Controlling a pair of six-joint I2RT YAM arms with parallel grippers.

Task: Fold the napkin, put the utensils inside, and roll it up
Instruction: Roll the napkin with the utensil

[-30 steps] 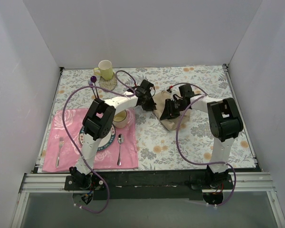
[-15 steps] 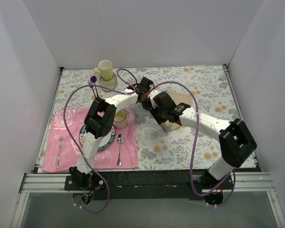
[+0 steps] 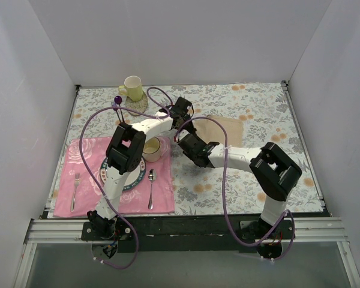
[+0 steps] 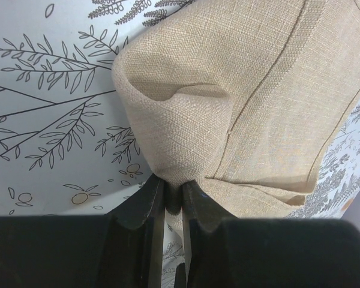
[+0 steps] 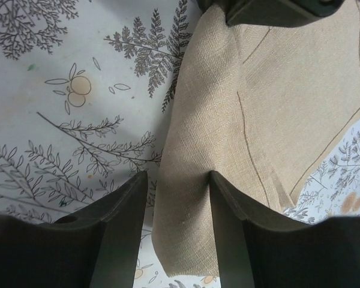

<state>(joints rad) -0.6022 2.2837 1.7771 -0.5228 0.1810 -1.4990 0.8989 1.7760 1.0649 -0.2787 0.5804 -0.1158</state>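
A grey floral tablecloth (image 3: 258, 102) is covering the counter (image 3: 198, 219). A pink rose-patterned placemat (image 3: 84, 150) is lying at the near left of it. The beige napkin (image 3: 228, 127) is resting just beyond the middle. A round coaster (image 3: 136, 107) is sitting at the far left, carrying a yellow mug (image 3: 132, 87).

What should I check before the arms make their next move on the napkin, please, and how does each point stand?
1. Hold of the left gripper on the napkin: ok, shut on a bunched corner.
2. Readiness of the right gripper: ok, open, with the napkin's edge between its fingers.
3. Flatness of the napkin: not ok, it bulges up at the pinched corner.
4. Placing of the spoon and fork on the napkin: not ok, both lie on the pink placemat.
5. Clearance between the two grippers: cannot tell, they sit close together in the top view.
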